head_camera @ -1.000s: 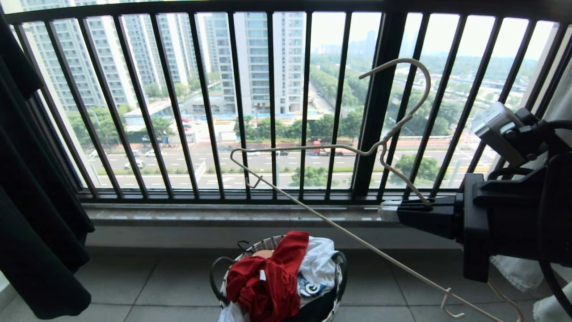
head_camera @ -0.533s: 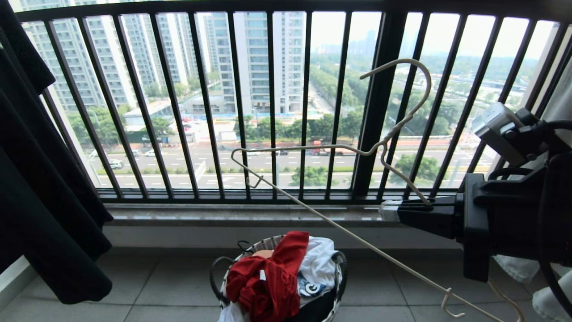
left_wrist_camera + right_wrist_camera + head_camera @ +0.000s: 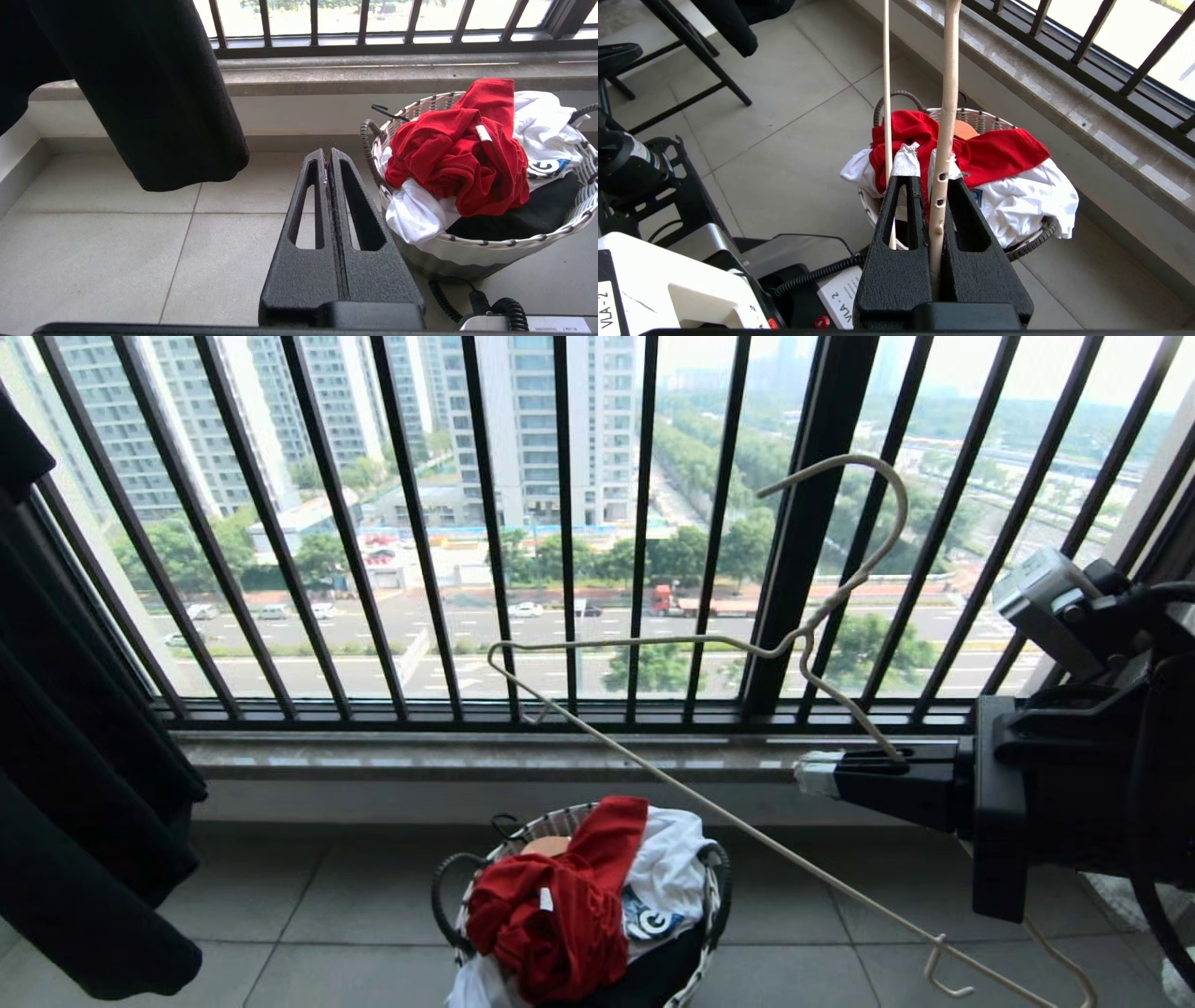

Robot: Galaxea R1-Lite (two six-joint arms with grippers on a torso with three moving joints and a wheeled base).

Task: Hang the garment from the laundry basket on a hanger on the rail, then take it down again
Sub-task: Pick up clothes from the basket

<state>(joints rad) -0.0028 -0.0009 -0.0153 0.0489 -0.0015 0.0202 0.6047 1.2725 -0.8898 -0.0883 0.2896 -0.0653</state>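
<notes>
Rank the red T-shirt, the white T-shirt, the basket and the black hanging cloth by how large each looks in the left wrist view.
1. Black hanging cloth, though it hangs nearer the camera, which may inflate it.
2. Laundry basket.
3. Red T-shirt.
4. White T-shirt, only partly showing, so third and fourth are unsure.

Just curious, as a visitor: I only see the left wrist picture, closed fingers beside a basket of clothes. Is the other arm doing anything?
Observer: Yes, the right fingers are shut on a thin cream hanger.
Operator: Where does its hook point?
Observer: Upward, in front of the balcony bars.
Operator: Anything hidden in the basket?
Observer: Something small and orange peeks out behind the red shirt, on the side toward the bars.
</notes>
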